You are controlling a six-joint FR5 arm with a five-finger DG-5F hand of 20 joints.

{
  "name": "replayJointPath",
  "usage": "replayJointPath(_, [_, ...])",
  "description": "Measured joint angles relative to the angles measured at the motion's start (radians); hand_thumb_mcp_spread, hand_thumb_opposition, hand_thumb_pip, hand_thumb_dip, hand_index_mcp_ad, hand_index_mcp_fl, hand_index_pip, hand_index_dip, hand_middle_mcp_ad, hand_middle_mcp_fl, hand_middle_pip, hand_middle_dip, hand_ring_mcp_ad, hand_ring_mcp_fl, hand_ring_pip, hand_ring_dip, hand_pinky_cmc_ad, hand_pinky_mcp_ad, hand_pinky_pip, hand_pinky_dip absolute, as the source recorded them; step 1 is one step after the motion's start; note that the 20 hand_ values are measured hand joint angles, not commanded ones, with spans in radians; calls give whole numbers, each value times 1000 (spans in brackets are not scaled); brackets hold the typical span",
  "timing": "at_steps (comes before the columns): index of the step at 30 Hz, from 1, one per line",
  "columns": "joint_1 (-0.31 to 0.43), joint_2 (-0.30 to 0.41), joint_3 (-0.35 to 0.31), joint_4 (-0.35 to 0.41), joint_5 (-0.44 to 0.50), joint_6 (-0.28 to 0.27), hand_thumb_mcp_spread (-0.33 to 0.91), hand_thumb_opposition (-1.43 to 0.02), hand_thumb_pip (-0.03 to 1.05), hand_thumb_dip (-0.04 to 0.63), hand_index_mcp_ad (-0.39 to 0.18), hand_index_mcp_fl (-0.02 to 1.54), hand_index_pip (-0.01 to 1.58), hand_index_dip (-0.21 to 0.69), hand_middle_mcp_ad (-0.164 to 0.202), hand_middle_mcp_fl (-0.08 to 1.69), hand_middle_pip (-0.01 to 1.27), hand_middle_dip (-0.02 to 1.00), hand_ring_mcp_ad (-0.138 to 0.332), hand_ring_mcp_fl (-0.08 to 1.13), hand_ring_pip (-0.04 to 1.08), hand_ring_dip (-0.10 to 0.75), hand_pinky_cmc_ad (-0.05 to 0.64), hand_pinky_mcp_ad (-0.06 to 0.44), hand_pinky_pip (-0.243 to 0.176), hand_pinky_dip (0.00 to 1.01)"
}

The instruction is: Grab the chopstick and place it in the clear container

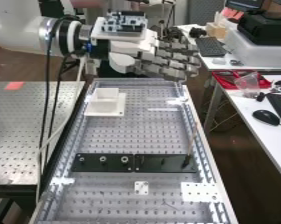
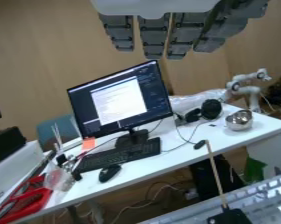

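Observation:
The hand [image 1: 160, 57] is above the far end of the perforated bench, its fingers straight and open, with nothing held. In the wrist view the hand [image 2: 170, 32] hangs in with extended fingers. A thin wooden chopstick [image 1: 192, 137] stands nearly upright at the right end of the black plate, well apart from the hand; its shaft [image 2: 216, 175] rises from a black base in the wrist view. The clear container [image 1: 105, 101] sits on a white square plate on the bench's far left part.
The black plate [image 1: 103, 162] with round fittings crosses the bench [image 1: 127, 187]. White perforated plates [image 1: 200, 192] lie nearer. On the right, a side table [image 2: 184, 150] carries a monitor [image 2: 121, 102], keyboard, mouse, metal bowl [image 2: 239, 120] and red tray [image 1: 227, 81].

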Motion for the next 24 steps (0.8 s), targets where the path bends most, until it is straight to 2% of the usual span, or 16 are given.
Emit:
replayJointPath(4, [-9, -52, 3, 43, 35, 42, 9, -21, 24, 2, -5, 2, 5, 19, 80, 5, 16, 42, 51, 26, 16, 19, 35, 51, -10, 21])
replayJointPath(6, [-11, -70, 3, 76, 58, 57, 120, -155, 278, 21, -5, 73, 10, 16, 80, 12, 37, 42, 59, 26, 17, 19, 38, 51, -14, 37])
replayJointPath(7, [-13, -81, 2, 108, 69, 66, 206, -239, 419, 37, -5, 120, 24, 44, 80, 47, 65, 38, 65, 30, 26, 19, 44, 51, -28, 79])
replayJointPath(10, [-14, -105, -5, 188, 100, 77, 276, -459, 468, 86, -10, 307, 56, 110, 79, 220, 103, 98, 115, 21, 61, 16, 115, 86, -40, 187])
replayJointPath(13, [-13, -130, -12, 265, 141, 93, 300, -588, 646, 131, -7, 379, 51, 140, 79, 332, 105, 192, 147, 24, 73, 19, 162, 120, -58, 262])
replayJointPath(15, [-12, -142, -15, 301, 166, 106, 304, -632, 642, 150, -7, 421, 56, 152, 82, 363, 106, 255, 155, 21, 75, 24, 199, 150, -91, 305])
replayJointPath(16, [-10, -150, -17, 326, 187, 112, 304, -651, 651, 161, -7, 443, 56, 154, 82, 384, 110, 284, 159, 24, 66, 28, 201, 147, -91, 325])
replayJointPath(20, [-5, -180, -13, 394, 246, 133, 300, -696, 771, 190, -7, 494, 72, 154, 79, 457, 117, 321, 161, 65, 91, 58, 234, 197, -93, 354])
replayJointPath(24, [-1, -216, 22, 375, 267, 143, 304, -731, 803, 236, -10, 506, 262, 129, 79, 489, 202, 398, 161, 120, 93, 117, 255, 216, -93, 384])
